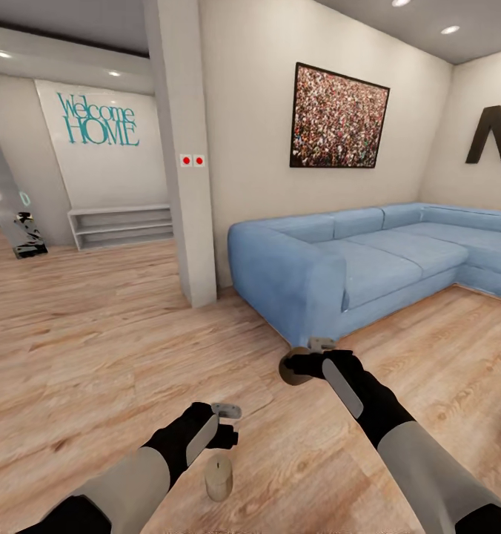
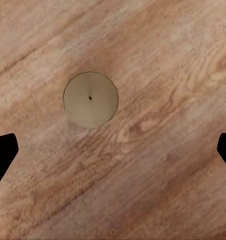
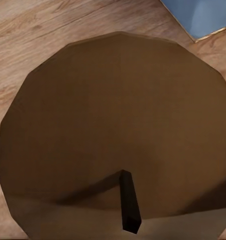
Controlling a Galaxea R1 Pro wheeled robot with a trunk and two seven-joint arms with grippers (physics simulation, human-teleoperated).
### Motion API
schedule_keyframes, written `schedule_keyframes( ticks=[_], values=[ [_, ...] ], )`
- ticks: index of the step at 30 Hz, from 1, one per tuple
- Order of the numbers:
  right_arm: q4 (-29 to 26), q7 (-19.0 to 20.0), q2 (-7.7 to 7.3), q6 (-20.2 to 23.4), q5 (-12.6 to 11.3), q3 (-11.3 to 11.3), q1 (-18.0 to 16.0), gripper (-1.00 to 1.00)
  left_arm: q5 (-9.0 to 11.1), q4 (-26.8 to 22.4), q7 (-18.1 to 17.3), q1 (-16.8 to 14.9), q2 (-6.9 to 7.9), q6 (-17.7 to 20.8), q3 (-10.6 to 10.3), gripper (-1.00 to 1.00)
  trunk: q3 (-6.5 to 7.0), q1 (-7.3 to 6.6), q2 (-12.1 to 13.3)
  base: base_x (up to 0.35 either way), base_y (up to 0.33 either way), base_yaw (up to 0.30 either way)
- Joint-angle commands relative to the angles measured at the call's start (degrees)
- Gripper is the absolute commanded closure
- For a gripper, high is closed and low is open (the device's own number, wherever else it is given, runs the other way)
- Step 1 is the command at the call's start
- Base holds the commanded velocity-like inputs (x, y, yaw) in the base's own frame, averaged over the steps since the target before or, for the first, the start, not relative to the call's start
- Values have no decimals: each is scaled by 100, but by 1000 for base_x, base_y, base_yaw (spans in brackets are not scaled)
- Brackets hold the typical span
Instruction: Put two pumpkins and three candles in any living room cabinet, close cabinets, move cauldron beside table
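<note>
One cream-beige candle [image 1: 219, 475] stands upright on the wooden floor just below my left gripper [image 1: 231, 424]. In the left wrist view this candle [image 2: 90, 99] appears from above with its dark wick, and the left gripper [image 2: 113, 152] hangs open over it, fingertips [image 2: 2, 155] wide apart. My right gripper [image 1: 312, 356] is shut on a second candle [image 1: 294, 368], held tilted above the floor in front of the sofa. That candle's top and wick [image 3: 113, 130] loom close in the right wrist view. The pumpkins, cabinet, cauldron and coffee table are out of view.
A blue corner sofa [image 1: 369, 259] stretches along the right wall. A white pillar [image 1: 184, 148] stands left of it. Beyond it, a low white shelf [image 1: 121, 225] and a leaning mirror [image 1: 10, 200] sit by the far wall. Wooden floor [image 1: 95, 334] lies open to the left.
</note>
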Motion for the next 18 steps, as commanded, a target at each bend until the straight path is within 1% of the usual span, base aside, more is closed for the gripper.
schedule_keyframes(
  ticks=[1, 18],
  values=[
    [-9, -58, -7, 7, -64, 24, -6, 100, 61, -8, 47, -4, 4, 8, -40, -100, -29, 1, -5, 0, 0, 0],
    [-8, -58, -7, 7, -58, 27, -6, 100, 61, -6, 59, -4, 11, -12, -34, -100, -543, 45, -28, 0, 0, 84]
  ],
)
